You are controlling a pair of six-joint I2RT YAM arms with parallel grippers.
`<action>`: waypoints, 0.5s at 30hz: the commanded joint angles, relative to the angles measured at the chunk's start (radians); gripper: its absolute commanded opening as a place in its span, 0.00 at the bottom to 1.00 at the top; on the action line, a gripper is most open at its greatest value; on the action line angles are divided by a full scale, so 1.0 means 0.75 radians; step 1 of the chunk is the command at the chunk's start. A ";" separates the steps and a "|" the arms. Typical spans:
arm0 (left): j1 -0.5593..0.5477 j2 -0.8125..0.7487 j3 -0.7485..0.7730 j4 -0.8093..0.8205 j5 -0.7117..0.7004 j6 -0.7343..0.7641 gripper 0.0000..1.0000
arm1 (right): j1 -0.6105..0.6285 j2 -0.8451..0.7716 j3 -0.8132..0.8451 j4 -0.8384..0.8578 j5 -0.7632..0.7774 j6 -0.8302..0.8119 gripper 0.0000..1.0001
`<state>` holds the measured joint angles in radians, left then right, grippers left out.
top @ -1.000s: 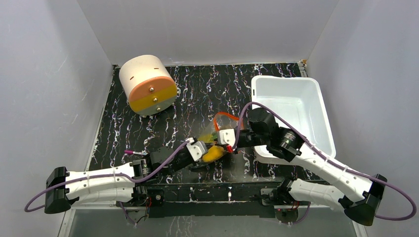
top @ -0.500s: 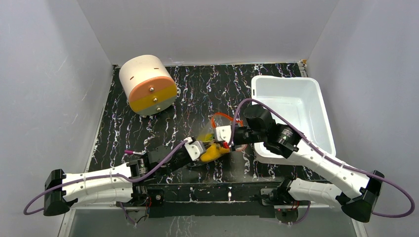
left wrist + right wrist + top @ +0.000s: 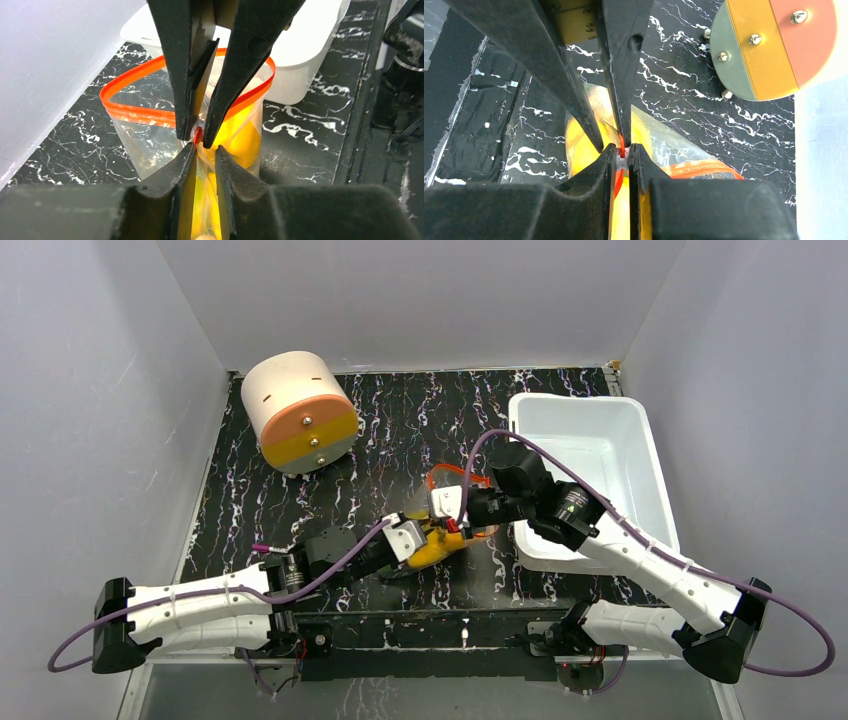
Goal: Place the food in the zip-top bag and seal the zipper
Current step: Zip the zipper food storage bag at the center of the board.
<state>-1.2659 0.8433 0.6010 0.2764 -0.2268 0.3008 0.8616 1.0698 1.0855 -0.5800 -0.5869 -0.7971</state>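
Zip-top bag [image 3: 145, 145] lies mid-table [image 3: 400, 420], near the white tub [image 3: 600, 455], with yellow food [image 3: 247, 145] inside. The zipper [image 3: 135, 116] partly gapes in a loop. The right gripper pinches it at one spot, the left gripper's tips slightly open beside it. Left gripper [image 3: 205, 150]: fingers nearly together, strip and film between them. Right gripper [image 3: 623, 152]: clamped on the strip. Round drum [image 3: 300, 410] sits well apart, far left.

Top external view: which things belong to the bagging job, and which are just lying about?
In the job: zip-top bag; zipper, pinched by the right pincer; yellow food inside the bag.
Lying about: white tub; round cream drum with an orange and yellow face.
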 commanded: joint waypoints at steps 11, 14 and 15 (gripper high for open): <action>0.005 -0.119 -0.018 0.025 0.035 0.009 0.00 | -0.027 0.014 0.029 -0.045 0.122 -0.056 0.00; 0.005 -0.212 -0.087 0.074 0.007 -0.028 0.00 | -0.068 0.040 0.052 -0.055 0.065 -0.047 0.00; 0.005 -0.239 -0.106 0.085 -0.003 -0.037 0.00 | -0.086 0.049 0.064 -0.067 0.053 -0.050 0.00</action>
<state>-1.2640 0.7746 0.5598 0.2638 -0.2203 0.3061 0.8547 1.0824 1.0866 -0.6025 -0.5861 -0.8169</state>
